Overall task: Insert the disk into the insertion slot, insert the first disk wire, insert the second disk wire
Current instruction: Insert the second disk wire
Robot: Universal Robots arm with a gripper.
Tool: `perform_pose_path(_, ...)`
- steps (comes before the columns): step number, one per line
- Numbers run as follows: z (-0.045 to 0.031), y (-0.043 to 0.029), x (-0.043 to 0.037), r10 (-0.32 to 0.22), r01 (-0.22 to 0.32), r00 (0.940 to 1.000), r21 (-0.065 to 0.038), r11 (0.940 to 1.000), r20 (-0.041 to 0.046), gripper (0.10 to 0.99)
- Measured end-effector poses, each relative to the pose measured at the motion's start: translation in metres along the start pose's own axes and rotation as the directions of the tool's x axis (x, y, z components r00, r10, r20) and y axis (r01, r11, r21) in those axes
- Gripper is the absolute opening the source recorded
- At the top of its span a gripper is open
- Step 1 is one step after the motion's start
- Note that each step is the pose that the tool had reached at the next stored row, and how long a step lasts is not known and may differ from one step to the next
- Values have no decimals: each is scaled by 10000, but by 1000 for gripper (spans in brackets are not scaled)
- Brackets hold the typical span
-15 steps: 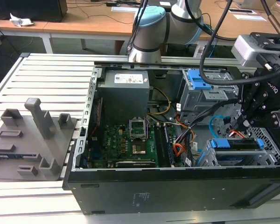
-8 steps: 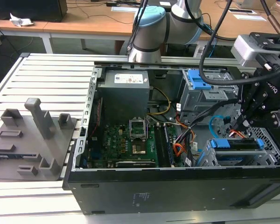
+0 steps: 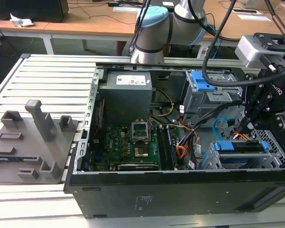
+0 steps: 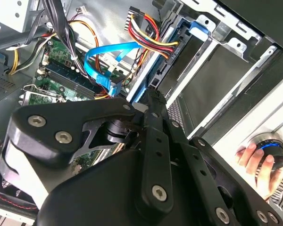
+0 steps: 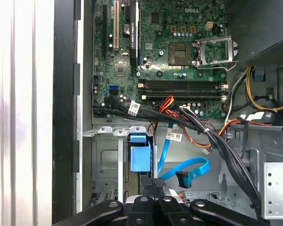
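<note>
The disk sits in the slot. The fingers are pressed together close to it, and I can't make out anything held between them. The loose blue cable lies near them and could snag, or seat crooked in the cramped space.

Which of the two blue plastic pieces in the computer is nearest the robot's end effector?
The blue carrier frame in the low bay, just under the end effector. The blue latch tops the taller grey cage, towards the exterior view's left.
</note>
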State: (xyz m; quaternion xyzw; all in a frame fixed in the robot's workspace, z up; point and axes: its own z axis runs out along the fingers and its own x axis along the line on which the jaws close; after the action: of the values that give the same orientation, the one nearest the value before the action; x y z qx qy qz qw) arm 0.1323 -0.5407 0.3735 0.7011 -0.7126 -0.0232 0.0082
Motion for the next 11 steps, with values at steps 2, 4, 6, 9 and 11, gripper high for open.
perform_pose_path(2,0,1,0,1,-1,10000,0,10000,0,235)
perform_pose_path(4,0,1,0,0,0,10000,0,10000,0,298)
perform_pose_path(6,0,3,-25,1,-1,10000,-1,10000,-1,361)
perform_pose_path(9,3,3,-114,-2,2,10000,0,10000,2,361)
perform_pose_path(11,3,4,-167,-2,2,10000,0,10000,0,361)
